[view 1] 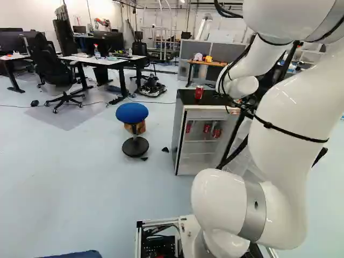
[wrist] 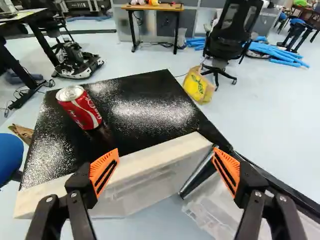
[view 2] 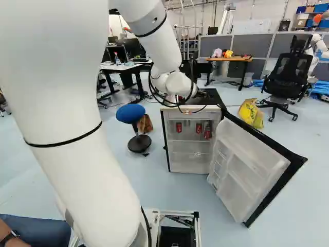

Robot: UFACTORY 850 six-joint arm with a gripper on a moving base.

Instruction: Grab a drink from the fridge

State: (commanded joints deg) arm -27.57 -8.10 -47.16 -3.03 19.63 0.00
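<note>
Arm fills the left of the right base view, its gripper above the front edge of the fridge, fingers wide apart and holding nothing. The open door slants across the lower right of that view and could catch the arm on a low approach from that side. At the centre, three red cans stand in the fridge's upper part. Full, each would be fairly heavy for its size, firm but thin-walled, and slick if cold; a level grip round mid-body should hold without denting. The fridge top bars a straight drop onto them, so the gripper probably needs to back out and go lower. Another can stands on that top. Beyond, a yellow bag and black chair at the upper right look out of the way.
</note>
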